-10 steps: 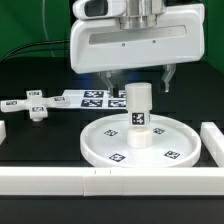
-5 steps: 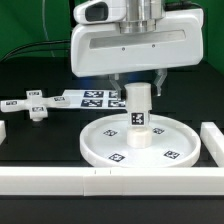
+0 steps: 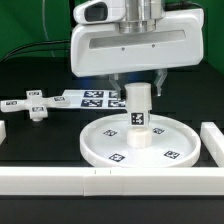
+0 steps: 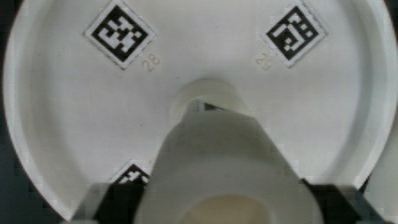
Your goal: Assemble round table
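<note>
The large rimmed disc [image 3: 140, 145] lies flat on the black table, tags up. The short cylinder leg [image 3: 138, 115] stands upright on its central hub. My gripper [image 3: 139, 85] hangs right above the leg, closed on the leg's top, with one finger on each side. In the wrist view the leg [image 4: 222, 160] rises toward the camera from the disc [image 4: 71, 110], and the dark fingers [image 4: 128, 200] grip it. My gripper [image 4: 231, 205] holds the leg. The small flat foot piece [image 3: 37, 110] lies at the exterior view's left.
The marker board [image 3: 92, 97] lies behind the disc. Long white border bars run along the front [image 3: 60, 180] and stand at the exterior view's right [image 3: 212, 140] and left [image 3: 3, 130]. The arm's white body fills the upper middle.
The fingers have shifted slightly lower and closer around the leg's top. The disc, leg and foot piece have not moved.
</note>
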